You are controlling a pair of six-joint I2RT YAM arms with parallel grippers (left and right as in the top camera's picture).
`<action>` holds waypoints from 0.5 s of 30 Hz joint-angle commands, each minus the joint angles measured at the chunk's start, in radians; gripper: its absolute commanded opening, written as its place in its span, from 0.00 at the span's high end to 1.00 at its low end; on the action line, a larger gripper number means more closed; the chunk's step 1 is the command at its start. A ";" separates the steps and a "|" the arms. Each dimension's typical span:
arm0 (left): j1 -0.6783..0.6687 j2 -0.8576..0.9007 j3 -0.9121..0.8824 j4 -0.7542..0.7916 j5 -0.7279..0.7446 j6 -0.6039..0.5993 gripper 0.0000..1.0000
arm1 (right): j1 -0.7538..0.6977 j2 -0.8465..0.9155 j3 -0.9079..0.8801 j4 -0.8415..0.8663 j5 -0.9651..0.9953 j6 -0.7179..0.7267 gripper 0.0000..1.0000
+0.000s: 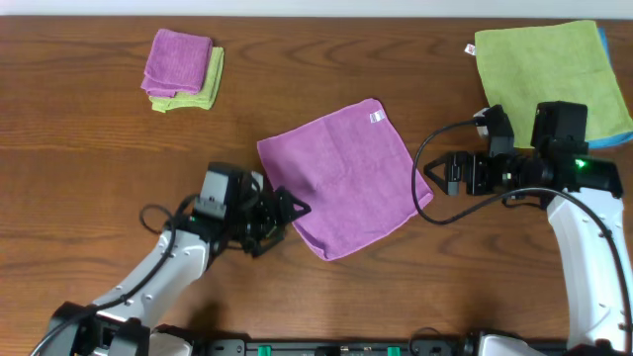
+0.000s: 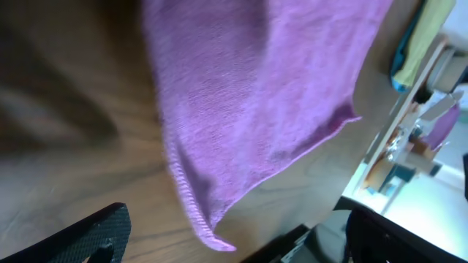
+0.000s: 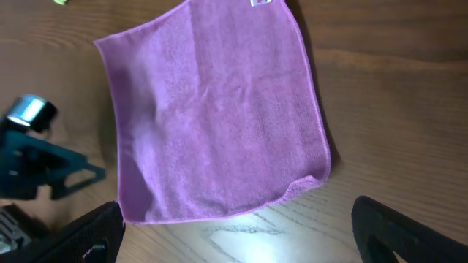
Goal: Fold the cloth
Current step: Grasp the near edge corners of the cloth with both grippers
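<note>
Two grippers flank the purple cloth (image 1: 341, 178), spread flat mid tabletop (image 1: 89, 168): left gripper (image 1: 289, 209) at its left edge, right gripper (image 1: 441, 178) beside its right corner, both jaws wide, empty.

Flat purple cloth (image 1: 344, 178) between left hand (image 1: 289, 210) and right hand (image 1: 438, 177)

Overhead straight down, far; wrist views close, oblique; all share purple cloth (image 1: 341, 178).
</note>
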 commanded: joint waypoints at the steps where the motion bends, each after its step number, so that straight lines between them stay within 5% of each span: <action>1: -0.006 -0.002 -0.058 0.071 0.027 -0.145 0.05 | -0.009 -0.004 -0.002 -0.004 -0.036 -0.018 0.01; 15: -0.169 0.000 -0.122 0.157 -0.138 -0.282 0.03 | -0.009 -0.004 -0.002 -0.006 -0.037 -0.006 0.01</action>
